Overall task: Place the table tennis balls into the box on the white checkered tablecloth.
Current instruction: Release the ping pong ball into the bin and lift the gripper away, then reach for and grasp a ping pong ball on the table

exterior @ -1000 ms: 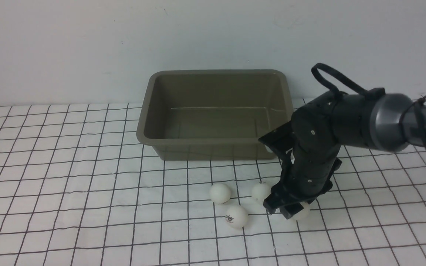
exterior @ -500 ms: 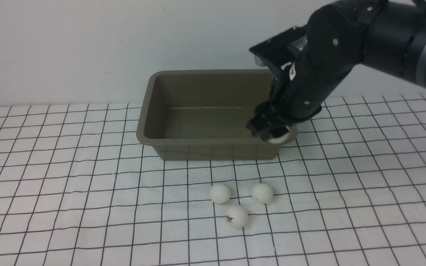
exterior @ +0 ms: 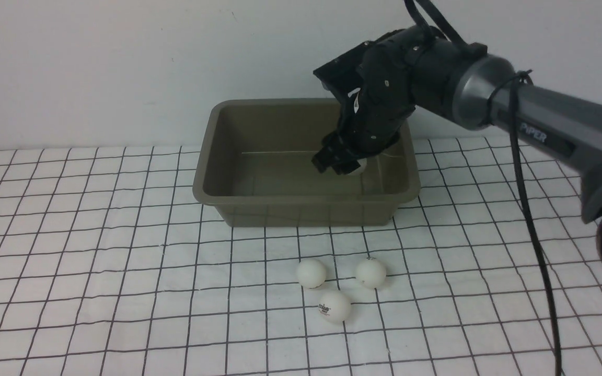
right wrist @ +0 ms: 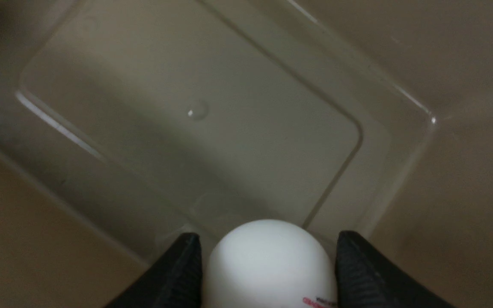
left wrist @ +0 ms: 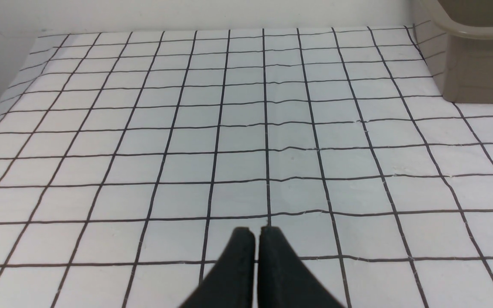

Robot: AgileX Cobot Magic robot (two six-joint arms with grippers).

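Observation:
My right gripper is shut on a white table tennis ball and holds it inside the olive-brown box, above its floor near the right end. The ball peeks out beside the fingers in the front view. In the right wrist view the gripper has the ball between its two black fingers, over the box floor. Three more table tennis balls lie on the white checkered tablecloth in front of the box. My left gripper is shut and empty, low over the cloth.
A white wall stands right behind the box. The box's corner shows in the left wrist view. The right arm reaches in from the right, its black cable hanging down over the cloth.
My right gripper lifted the ball from the cloth beside the other three, carried it up and left over the box rim, and now holds it inside the box.

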